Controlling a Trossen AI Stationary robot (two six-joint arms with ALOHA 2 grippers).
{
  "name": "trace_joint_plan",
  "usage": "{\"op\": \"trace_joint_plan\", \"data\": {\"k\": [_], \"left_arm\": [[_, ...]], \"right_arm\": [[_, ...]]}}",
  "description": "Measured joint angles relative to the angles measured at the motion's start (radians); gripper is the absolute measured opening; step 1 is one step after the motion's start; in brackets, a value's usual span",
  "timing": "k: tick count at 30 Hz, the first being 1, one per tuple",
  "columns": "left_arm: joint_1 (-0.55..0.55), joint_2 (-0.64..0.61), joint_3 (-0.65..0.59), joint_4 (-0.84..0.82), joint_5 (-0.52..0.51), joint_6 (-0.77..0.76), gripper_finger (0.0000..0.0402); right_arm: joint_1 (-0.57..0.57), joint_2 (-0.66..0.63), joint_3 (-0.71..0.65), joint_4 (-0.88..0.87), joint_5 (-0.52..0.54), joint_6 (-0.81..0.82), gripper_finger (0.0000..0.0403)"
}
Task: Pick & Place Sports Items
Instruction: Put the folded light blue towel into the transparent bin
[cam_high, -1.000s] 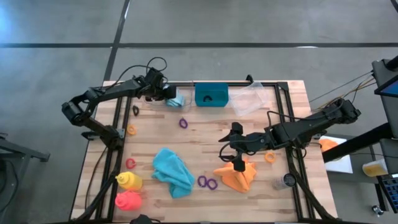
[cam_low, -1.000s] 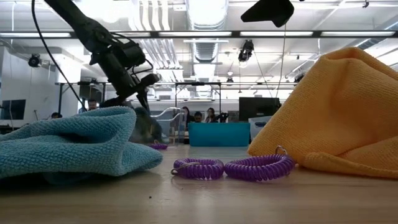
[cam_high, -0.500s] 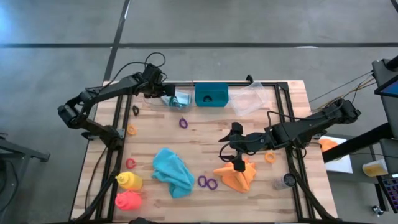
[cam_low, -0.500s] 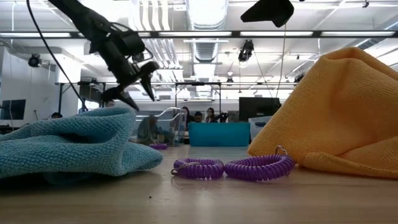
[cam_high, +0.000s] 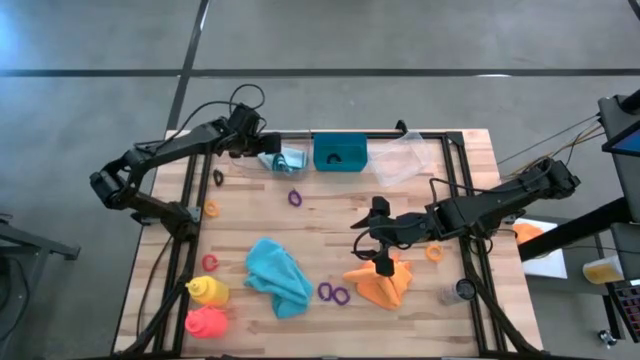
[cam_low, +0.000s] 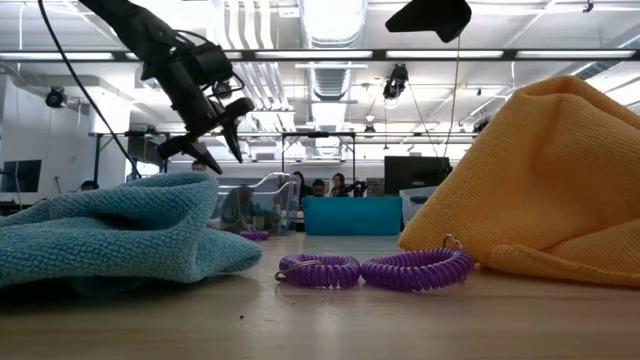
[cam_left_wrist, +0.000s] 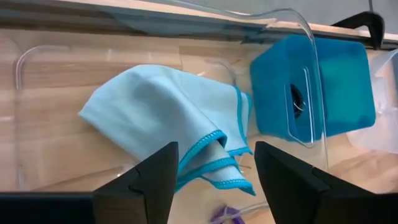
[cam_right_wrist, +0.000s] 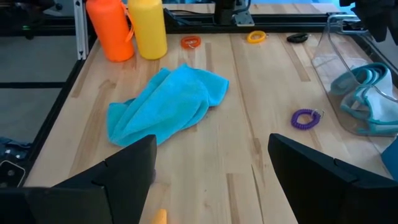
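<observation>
the left pincer hangs above the far left part of the counter, fingers spread apart and grasping nothing. right beneath it, in the left wrist view, the pale blue cloth lies crumpled inside a clear tray; its darker teal stitched edge folds toward the teal bin, which stands just beside the tray. a second clear tray lies on the other side of the bin. a purple ring lies on the wood near the first tray, and a dark ring and an orange ring sit near the left rail.

the right pincer points leftward across the counter, well above the orange cloth, which is bunched into a peak; its fingers stand wide apart, and they do not touch the cloth. another orange ring lies just beside that cloth, on the right rail side. a pair of linked purple rings lies between the orange cloth and the teal cloth, whose long axis runs diagonally toward the near edge. at the near left corner a yellow bottle and a pink-red bottle stand side by side, with a red ring just beyond them.

no label or writing can be read on any item.
</observation>
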Motion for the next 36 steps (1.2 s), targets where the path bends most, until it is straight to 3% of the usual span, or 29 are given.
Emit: {"op": "trace_joint_plan", "data": {"k": [14,31,36], "left_arm": [[-0.040,0.120,0.006,0.061,-0.008,-0.102,0.0214],[-0.040,0.236,0.005,0.123,0.023,-0.094,0.0213],[-0.040,0.242,0.006,0.129,0.027,-0.044,0.0177]], "right_arm": [[0.000,0.000,0.000,0.001,0.000,-0.007,0.0311],[0.000,0.000,0.000,0.001,0.000,-0.014,0.0311],[0.000,0.000,0.000,0.000,0.000,-0.015,0.0311]]}}
